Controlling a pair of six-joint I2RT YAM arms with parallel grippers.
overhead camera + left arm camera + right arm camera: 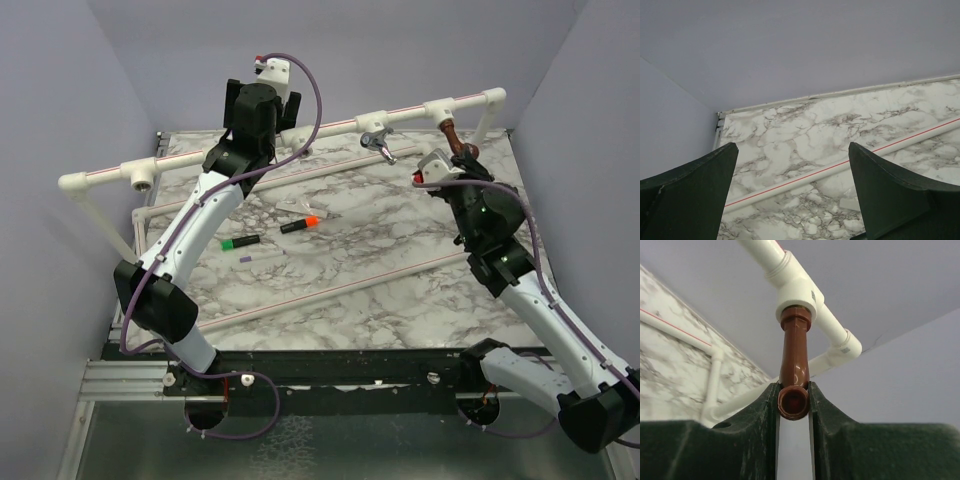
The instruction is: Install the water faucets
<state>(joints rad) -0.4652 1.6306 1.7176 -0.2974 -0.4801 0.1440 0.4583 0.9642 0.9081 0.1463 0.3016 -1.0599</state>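
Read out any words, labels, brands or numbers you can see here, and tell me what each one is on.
Nothing legible in any view.
Tee fitting: small grey mark on its side, too blurred to read.
Corner fitting: a similar grey mark, unreadable.
Orange-capped marker and green-capped marker: any print is too small to read.
Copper-coloured faucet in the right claw: no marking shows.
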